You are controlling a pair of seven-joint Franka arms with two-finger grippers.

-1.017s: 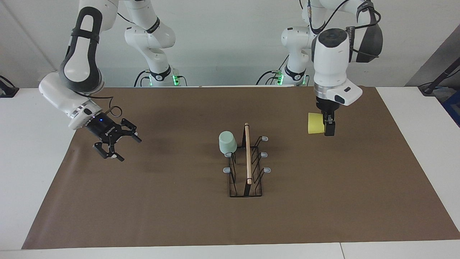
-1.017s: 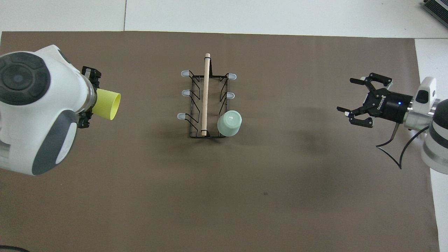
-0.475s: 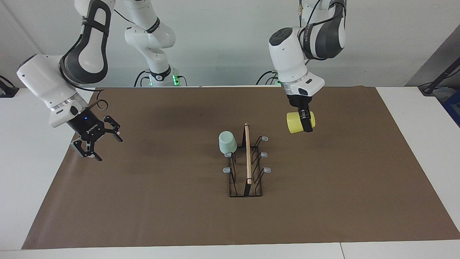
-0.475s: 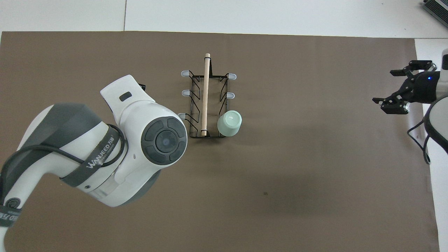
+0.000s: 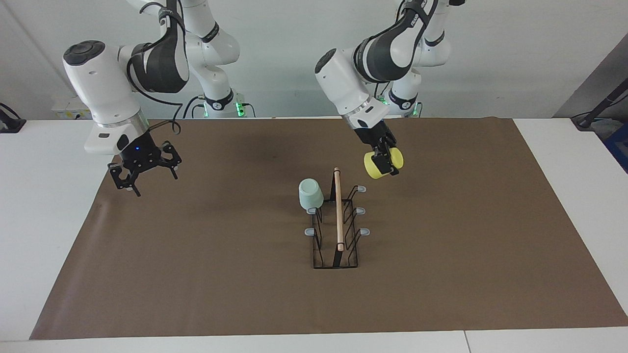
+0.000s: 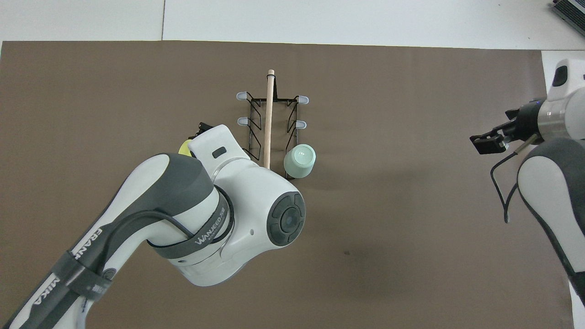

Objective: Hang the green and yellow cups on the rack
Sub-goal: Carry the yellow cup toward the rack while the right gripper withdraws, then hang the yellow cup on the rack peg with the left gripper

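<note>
1. Facing view, nearest the robots: the left gripper point(image 5: 384, 158) is up in the air above the brown mat point(image 5: 196, 274), just beside the rack's end nearest the robots, on the side toward the left arm's end of the table. Its fingers are closed on the yellow cup point(image 5: 381, 163), which lies tilted on its side in the grasp.
2. The right gripper point(image 5: 143, 172) hangs over the edge of the mat at the right arm's end of the table, well apart from the rack. Its fingers are spread wide and hold nothing; this arm is moving.
3. The green cup point(image 5: 310, 194) sits upside down on the prong nearest the robots in the row toward the right arm's end. This half of the task looks done.
4. The rack point(image 5: 336, 245) stands mid-mat with its wooden handle point(image 5: 338, 211) running away from the robots. Five grey-tipped prongs show bare: two in the green cup's row, three in the other row.
5. In the overhead view the left arm covers most of the yellow cup point(image 6: 185, 147); only a sliver shows.
6. Step in hand, as judged: carrying the yellow cup to a bare prong.
7. Next move, as judged: turn the cup mouth-down, centre it over the nearest bare prong point(image 5: 361, 188), lower it, then open the fingers.
</note>
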